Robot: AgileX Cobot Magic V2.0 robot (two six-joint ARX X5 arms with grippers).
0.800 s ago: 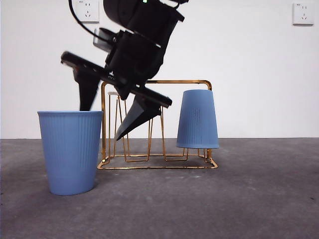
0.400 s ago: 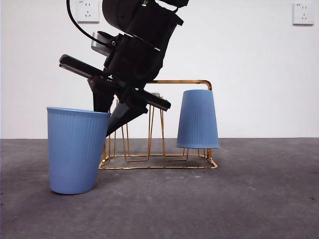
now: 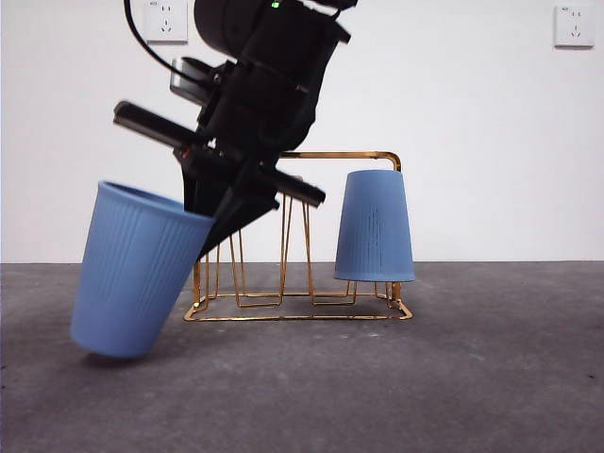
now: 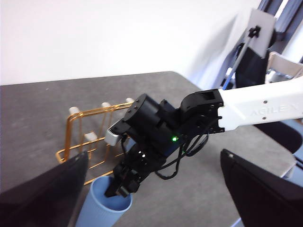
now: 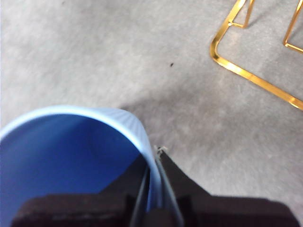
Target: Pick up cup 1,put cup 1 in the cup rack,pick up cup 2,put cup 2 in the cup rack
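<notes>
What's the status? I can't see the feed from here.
Right tool shut on the tilted cup's rim, one jaw inside. Left tool open, waiting clear. Other cup inverted on the cup rack. Nothing blocking.

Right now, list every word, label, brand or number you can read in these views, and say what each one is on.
"AGILEX" in grey letters on the white arm segment of the right arm, seen in the left wrist view.
Small dark marks on the wall sockets in the front view: too small to read.
Blue cup held by the right gripper, second cup and cup rack: no text visible.
</notes>
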